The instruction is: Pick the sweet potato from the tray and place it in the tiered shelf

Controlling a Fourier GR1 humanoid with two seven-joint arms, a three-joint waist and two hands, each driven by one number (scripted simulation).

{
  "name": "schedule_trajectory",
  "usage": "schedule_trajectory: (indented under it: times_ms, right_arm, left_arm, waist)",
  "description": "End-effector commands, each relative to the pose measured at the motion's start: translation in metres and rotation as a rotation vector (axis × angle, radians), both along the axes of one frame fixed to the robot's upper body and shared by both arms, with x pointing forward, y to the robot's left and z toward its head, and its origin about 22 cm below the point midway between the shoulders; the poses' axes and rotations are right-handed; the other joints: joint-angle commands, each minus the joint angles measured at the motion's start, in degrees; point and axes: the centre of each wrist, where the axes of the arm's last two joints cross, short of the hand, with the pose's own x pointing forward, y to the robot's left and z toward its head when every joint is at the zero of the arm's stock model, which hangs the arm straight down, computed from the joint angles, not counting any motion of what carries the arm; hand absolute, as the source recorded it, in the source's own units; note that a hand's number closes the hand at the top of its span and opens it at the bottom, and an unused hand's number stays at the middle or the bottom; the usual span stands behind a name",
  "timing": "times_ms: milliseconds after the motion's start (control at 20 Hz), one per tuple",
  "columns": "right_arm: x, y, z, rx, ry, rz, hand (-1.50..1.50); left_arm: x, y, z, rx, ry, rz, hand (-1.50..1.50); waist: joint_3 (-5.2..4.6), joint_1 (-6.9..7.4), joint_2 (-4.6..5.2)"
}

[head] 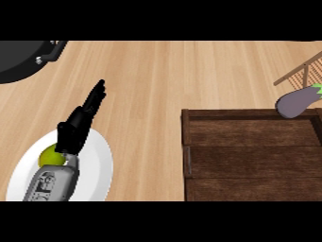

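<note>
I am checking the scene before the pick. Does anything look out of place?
Yes. The tray holds no sweet potato. An eggplant lies past its far right corner, overlapping the rim, below the wooden shelf. The left robot hand is open.

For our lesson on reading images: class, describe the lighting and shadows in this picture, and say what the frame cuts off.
Head view: even, soft light on the wooden counter, no glare; only a faint shadow beside the left robot hand; the dark tray interior reads dim; the black pan, shelf and white plate are cut off by the frame's edges.
</note>
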Motion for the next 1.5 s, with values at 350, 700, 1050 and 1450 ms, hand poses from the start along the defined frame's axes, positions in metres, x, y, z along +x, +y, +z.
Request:
schedule_trajectory:
  times_ms: [350,700,1050,1450]
  right_arm:
    - [-0.009,-0.01,0.015,0.217,-0.063,0.103,-1.5]
    - [-0.014,-0.013,0.044,0.28,-0.095,0.163,-1.5]
    - [-0.062,-0.047,0.073,0.556,-0.252,0.097,-1.5]
    - [-0.13,-0.086,0.071,0.6,-0.042,-0.029,-1.5]
  left_arm:
    - [0.0,-0.011,-0.009,0.006,-0.001,0.004,0.0]
    - [0.007,0.004,0.012,-0.007,-0.014,0.014,0.0]
    - [0.001,-0.009,-0.004,-0.011,-0.002,0.015,0.0]
    - [-0.002,0.009,-0.001,-0.006,-0.017,0.03,0.0]
  waist:
    - [0.06,-0.31,0.1]
    - [0.01,0.1,-0.2]
    - [0.1,-0.72,-0.05]
    - [0.4,-1.45,0.18]
